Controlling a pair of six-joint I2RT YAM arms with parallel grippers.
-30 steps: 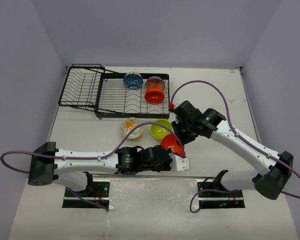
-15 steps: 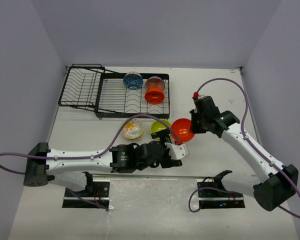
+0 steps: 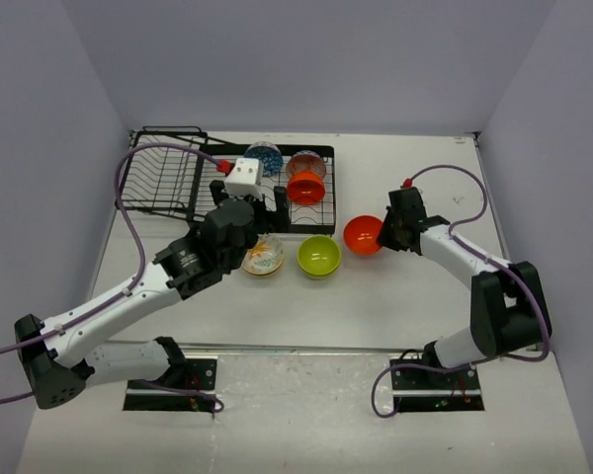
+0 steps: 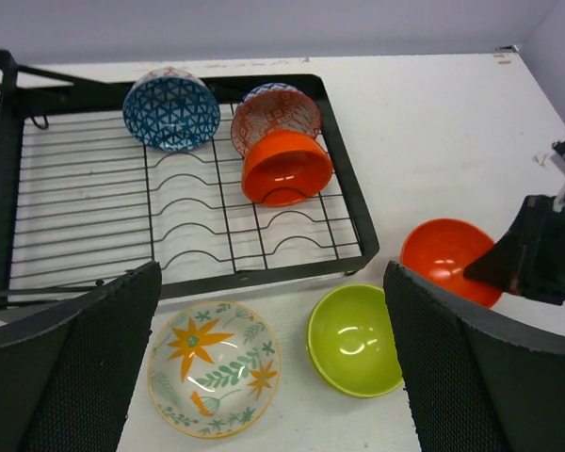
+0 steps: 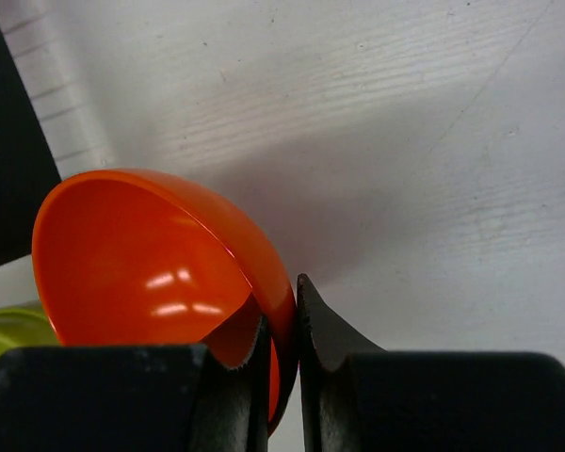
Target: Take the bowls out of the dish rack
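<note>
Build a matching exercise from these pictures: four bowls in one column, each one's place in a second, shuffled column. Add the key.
Column one
1. blue bowl
2. green bowl
3. flowered bowl
4. orange bowl, the one farthest right

Column two
A. pinched by its rim in the right hand
B. standing on edge in the rack
C. on the table, between two other bowls
D. on the table, left end of the row as seen from above

Pairs: 1-B, 2-C, 3-D, 4-A
</note>
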